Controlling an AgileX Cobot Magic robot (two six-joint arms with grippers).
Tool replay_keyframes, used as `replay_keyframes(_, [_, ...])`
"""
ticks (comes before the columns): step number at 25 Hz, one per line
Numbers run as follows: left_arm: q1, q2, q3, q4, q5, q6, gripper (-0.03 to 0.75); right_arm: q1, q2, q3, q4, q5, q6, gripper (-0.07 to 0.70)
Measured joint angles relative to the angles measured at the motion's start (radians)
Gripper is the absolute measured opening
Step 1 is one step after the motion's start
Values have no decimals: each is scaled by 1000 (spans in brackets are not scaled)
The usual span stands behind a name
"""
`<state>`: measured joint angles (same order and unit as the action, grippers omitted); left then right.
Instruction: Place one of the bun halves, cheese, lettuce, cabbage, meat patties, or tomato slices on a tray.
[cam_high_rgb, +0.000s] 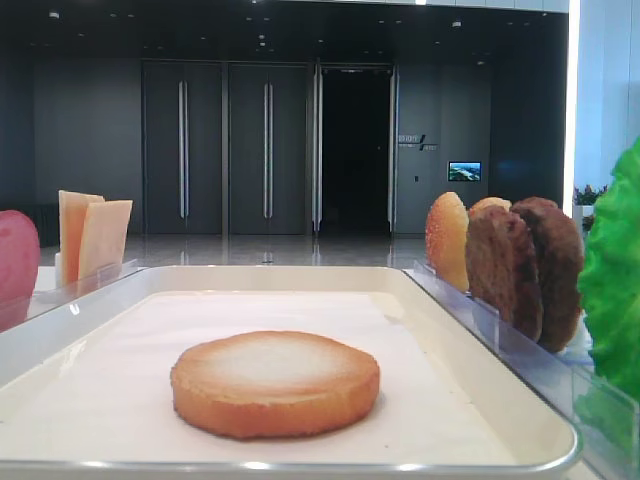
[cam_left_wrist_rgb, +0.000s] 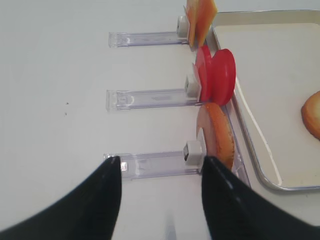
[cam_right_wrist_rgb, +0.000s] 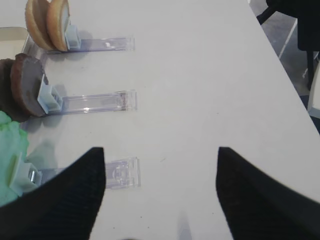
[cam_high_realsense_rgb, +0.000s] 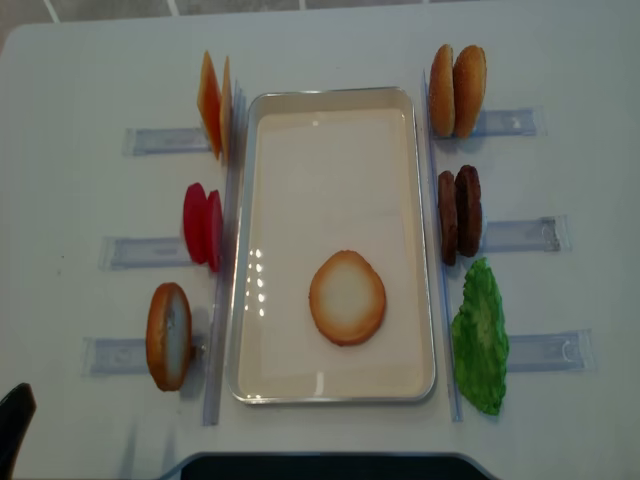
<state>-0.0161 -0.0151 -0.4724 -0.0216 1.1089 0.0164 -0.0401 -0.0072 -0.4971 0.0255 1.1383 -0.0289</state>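
Note:
A flat bun half (cam_high_realsense_rgb: 347, 297) (cam_high_rgb: 275, 383) lies face up on the paper of the cream tray (cam_high_realsense_rgb: 330, 95) (cam_left_wrist_rgb: 250, 145), toward its near end. Left of the tray stand cheese slices (cam_high_realsense_rgb: 215, 103), tomato slices (cam_high_realsense_rgb: 203, 226) (cam_left_wrist_rgb: 217, 75) and another bun piece (cam_high_realsense_rgb: 169, 335) (cam_left_wrist_rgb: 217, 137). To the tray's right are two buns (cam_high_realsense_rgb: 458, 90), meat patties (cam_high_realsense_rgb: 459, 215) (cam_right_wrist_rgb: 22, 85) and lettuce (cam_high_realsense_rgb: 480, 335). My left gripper (cam_left_wrist_rgb: 160, 162) hovers open over the table, left of the nearest holder's bun. My right gripper (cam_right_wrist_rgb: 160, 150) is open over bare table right of the lettuce. Neither holds anything.
Clear plastic holders (cam_high_realsense_rgb: 140, 140) (cam_right_wrist_rgb: 95, 102) (cam_left_wrist_rgb: 150, 165) stick out from both long sides of the tray, each carrying its food upright. A dark fingertip (cam_high_realsense_rgb: 12, 435) shows at the bottom left corner, and a dark base edge (cam_high_realsense_rgb: 330, 466) runs along the table's front.

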Motion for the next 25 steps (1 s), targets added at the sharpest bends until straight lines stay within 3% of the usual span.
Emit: replay_keyframes(25, [1, 0, 0, 0, 0, 0, 393, 0, 0, 0, 0, 0, 0, 480])
